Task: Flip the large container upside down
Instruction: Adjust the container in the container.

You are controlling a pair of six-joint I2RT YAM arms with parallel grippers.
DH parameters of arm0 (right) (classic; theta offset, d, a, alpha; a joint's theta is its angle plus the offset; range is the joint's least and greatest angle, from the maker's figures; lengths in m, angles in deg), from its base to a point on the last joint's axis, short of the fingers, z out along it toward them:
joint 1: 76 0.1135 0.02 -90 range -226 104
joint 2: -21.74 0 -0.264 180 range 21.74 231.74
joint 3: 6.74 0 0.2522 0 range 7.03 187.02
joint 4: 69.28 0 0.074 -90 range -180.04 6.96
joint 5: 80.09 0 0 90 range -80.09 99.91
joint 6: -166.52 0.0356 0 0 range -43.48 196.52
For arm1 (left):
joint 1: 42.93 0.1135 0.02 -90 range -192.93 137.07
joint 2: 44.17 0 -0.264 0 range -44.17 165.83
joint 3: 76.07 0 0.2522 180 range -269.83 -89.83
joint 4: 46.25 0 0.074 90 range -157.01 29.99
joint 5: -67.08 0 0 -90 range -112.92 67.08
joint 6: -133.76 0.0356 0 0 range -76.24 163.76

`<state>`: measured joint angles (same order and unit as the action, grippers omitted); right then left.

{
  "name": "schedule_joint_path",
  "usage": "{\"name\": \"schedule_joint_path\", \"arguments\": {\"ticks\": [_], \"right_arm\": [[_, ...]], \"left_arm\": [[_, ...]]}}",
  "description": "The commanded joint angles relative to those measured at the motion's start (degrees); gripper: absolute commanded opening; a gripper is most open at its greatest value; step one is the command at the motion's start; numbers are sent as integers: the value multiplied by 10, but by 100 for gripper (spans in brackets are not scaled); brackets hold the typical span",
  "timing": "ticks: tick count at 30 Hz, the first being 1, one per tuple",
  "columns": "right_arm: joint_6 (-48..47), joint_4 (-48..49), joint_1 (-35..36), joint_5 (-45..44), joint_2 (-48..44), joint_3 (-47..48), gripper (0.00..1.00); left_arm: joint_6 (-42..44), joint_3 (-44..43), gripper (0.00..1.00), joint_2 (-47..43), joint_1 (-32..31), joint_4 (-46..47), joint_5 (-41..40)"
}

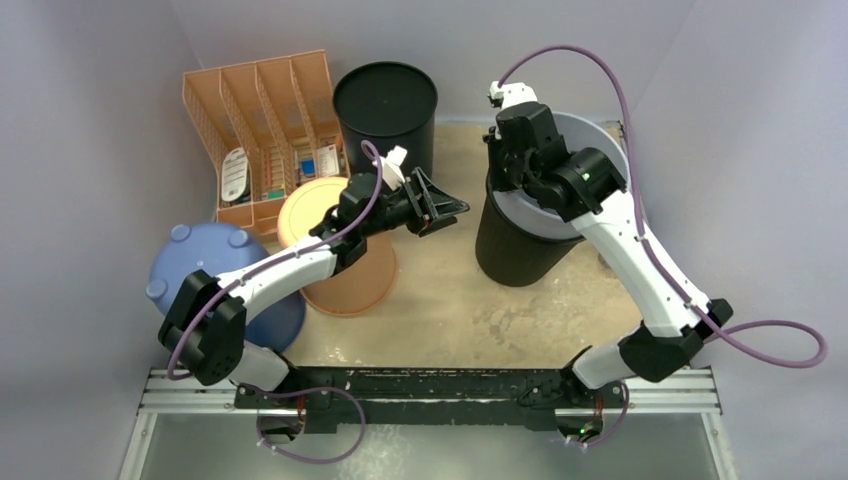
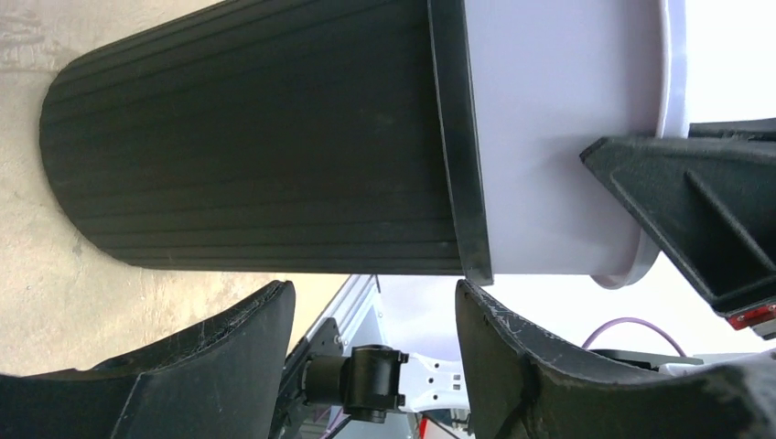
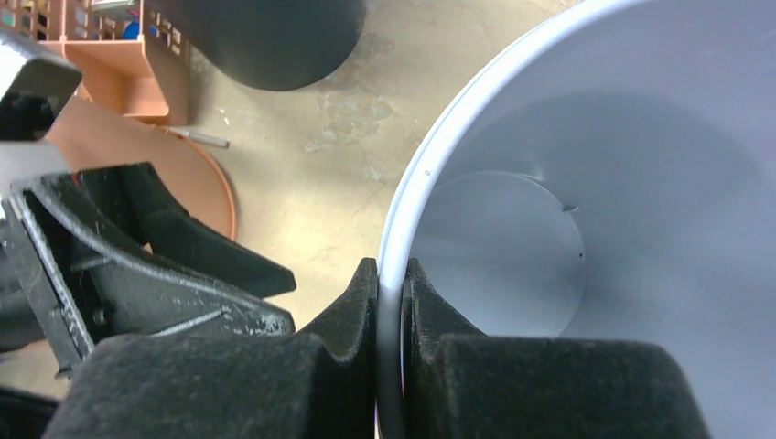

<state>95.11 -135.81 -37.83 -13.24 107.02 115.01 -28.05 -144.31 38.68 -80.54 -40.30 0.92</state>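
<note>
A sandy, scuffed table point(image 1: 450, 320) is enclosed by pale lilac walls. On its right side a grey bin point(image 1: 608, 135) is seated mouth-up inside a black bin point(image 1: 515, 255), with its upper part standing proud of the black rim. This nested pair is taken to be the large container.

The right claw point(image 3: 392, 288) is shut on the grey rim, one finger inside the wall and one outside, so that the thin lip is pinched. That hold is probably favoured because the rim is the only edge narrow enough to be gripped, and the bin can be tipped from it.

The left claw point(image 1: 448, 217) is held part open with nothing in it, just beside the black wall and apart from it. It seems to be placed to steady the body as it is tilted.

An orange bin point(image 1: 345, 265), a blue bin point(image 1: 190, 265) and a second black bin point(image 1: 385, 100) are seen base-up to the left and at the back, beside an orange file rack point(image 1: 265, 110). The turning is judged not yet begun.
</note>
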Motion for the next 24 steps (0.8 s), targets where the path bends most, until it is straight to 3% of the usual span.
{"name": "schedule_joint_path", "arguments": {"ticks": [1, 5, 13, 24], "right_arm": [[-12, 65, 0, 37, -30, -22, 0], [3, 67, 0, 39, -20, -28, 5], [15, 75, 0, 41, -23, -40, 6], [22, 81, 0, 52, -25, -47, 5]], "left_arm": [[-7, -23, 64, 3, -14, 39, -6], [-28, -23, 64, 20, -29, 62, -26], [-75, -15, 63, 34, -52, 168, -49], [-126, -18, 51, 84, -57, 246, -48]]}}
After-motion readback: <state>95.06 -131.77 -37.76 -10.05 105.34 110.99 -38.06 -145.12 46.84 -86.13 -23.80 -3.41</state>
